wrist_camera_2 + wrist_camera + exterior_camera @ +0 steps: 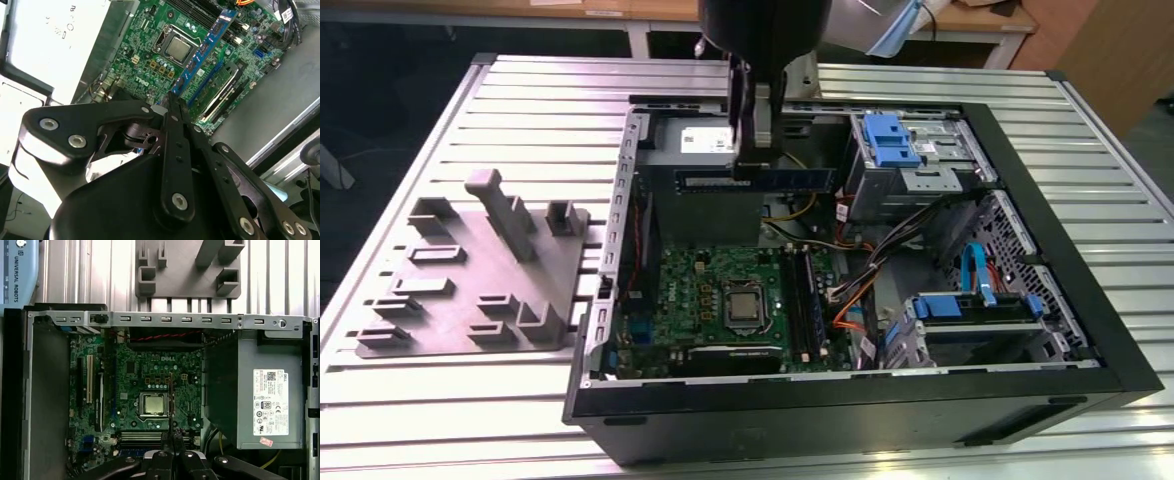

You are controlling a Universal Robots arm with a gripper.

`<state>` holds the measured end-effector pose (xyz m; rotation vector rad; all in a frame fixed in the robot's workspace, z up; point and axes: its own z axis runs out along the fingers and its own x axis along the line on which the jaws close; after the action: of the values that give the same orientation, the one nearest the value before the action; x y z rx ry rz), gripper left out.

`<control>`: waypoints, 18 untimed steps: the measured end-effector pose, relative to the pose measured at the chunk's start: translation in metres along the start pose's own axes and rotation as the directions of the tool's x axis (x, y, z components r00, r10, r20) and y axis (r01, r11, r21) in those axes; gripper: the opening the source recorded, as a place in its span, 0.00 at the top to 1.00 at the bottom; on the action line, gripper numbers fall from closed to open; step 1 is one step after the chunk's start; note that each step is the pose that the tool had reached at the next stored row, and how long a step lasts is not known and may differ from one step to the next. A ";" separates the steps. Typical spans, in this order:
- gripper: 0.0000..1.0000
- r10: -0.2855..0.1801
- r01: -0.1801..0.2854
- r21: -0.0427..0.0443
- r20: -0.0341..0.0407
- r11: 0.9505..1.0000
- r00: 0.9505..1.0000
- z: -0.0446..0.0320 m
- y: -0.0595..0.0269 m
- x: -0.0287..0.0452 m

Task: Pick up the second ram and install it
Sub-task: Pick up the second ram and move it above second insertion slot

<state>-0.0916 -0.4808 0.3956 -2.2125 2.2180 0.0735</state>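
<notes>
— 1 memory stick [801,178] up in the air, is it?
— Yes. The hand [754,172] is closed on it, pinching the long blue-green board near its middle and holding it level above the open computer case [1067,300].
— Where over the case?
— In the second wrist view it hangs over the motherboard [145,60], crossing just beside the processor [178,48], not seated in any slot.
— And the grey tray [467,270]?
— It sits on the slatted table [400,400], beside the case at the exterior view's left.
</notes>
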 end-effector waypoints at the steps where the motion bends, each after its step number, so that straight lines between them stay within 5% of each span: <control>1: 0.89 0.000 0.000 0.000 0.000 1.000 1.000 0.0011 -0.0008 0.0000; 17: 0.89 0.000 0.000 0.000 0.000 1.000 1.000 0.0272 -0.0058 0.0017; 18: 0.89 0.000 0.000 0.000 0.000 1.000 1.000 0.0333 -0.0059 0.0023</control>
<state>-0.0866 -0.4818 0.3621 -2.2125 2.2183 0.0739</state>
